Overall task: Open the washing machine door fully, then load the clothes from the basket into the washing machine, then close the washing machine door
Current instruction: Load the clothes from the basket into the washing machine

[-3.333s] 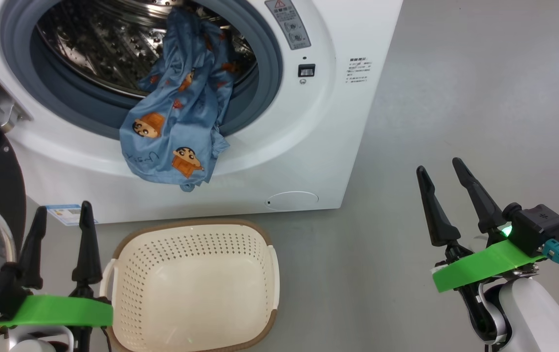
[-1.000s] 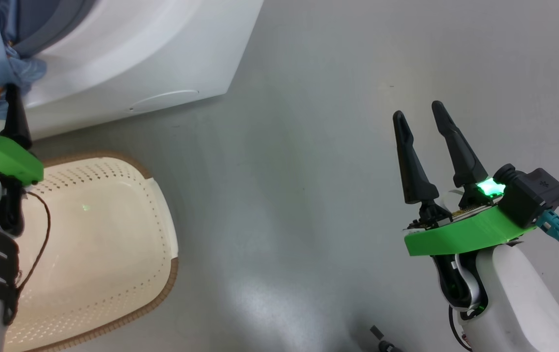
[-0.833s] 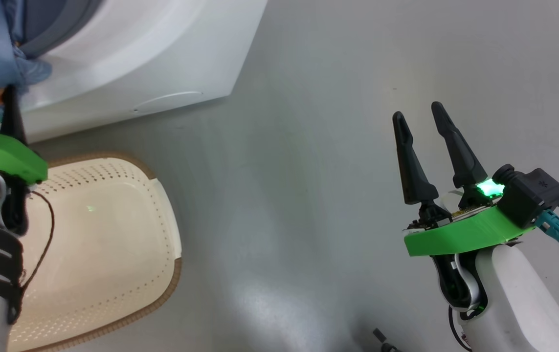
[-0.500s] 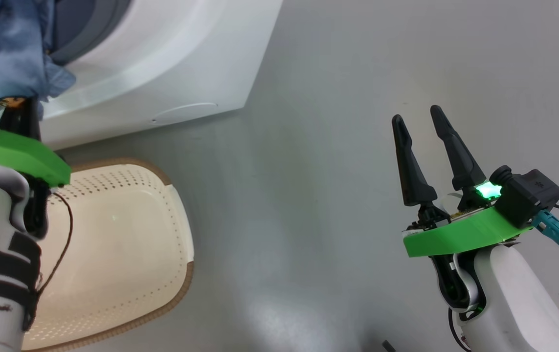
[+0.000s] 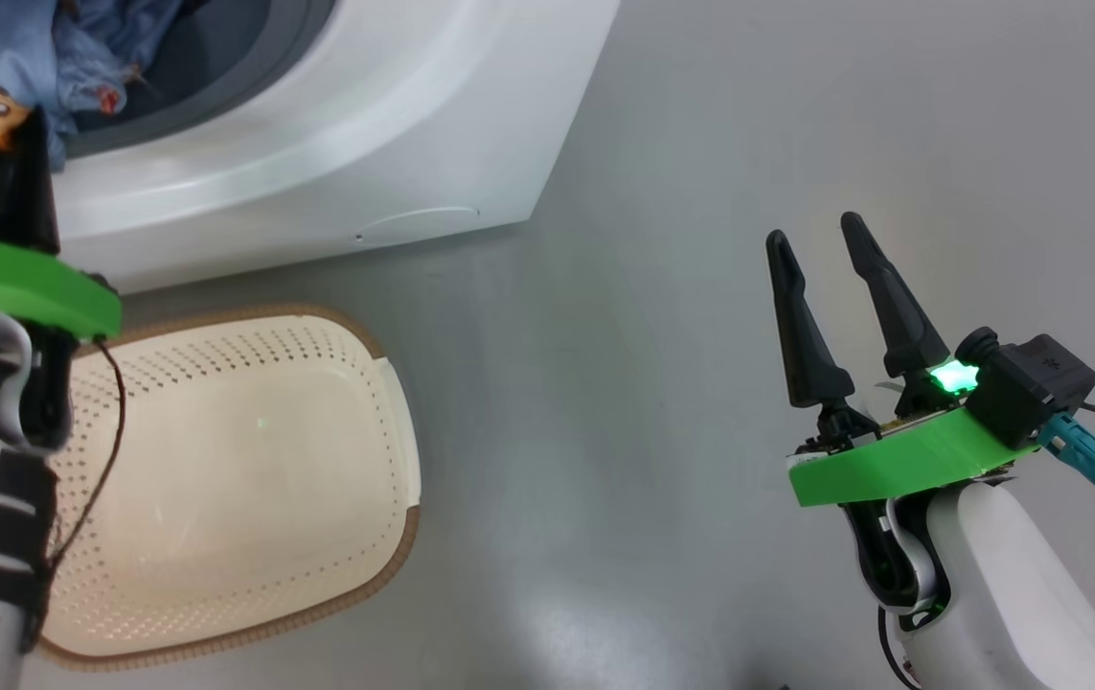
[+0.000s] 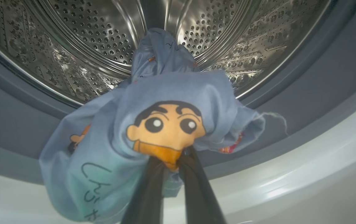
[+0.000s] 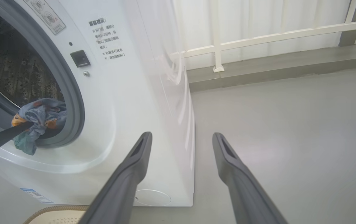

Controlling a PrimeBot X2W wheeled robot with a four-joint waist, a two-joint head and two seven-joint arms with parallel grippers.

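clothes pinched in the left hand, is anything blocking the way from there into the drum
Nothing visible. The left hand grips the clothes over the grey gasket's lower lip, and the steel drum behind them stands open.

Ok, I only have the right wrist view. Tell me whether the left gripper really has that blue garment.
Observer: Yes. In the left wrist view the left gripper is shut on the blue garment, pinching it just under a printed cartoon face.
Operator: Say where the rest of it lies.
Observer: One end runs up into the steel drum. A fold hangs down over the grey gasket at that view's lower left.
Operator: Now check the basket.
Observer: The head view shows the basket with nothing in it.
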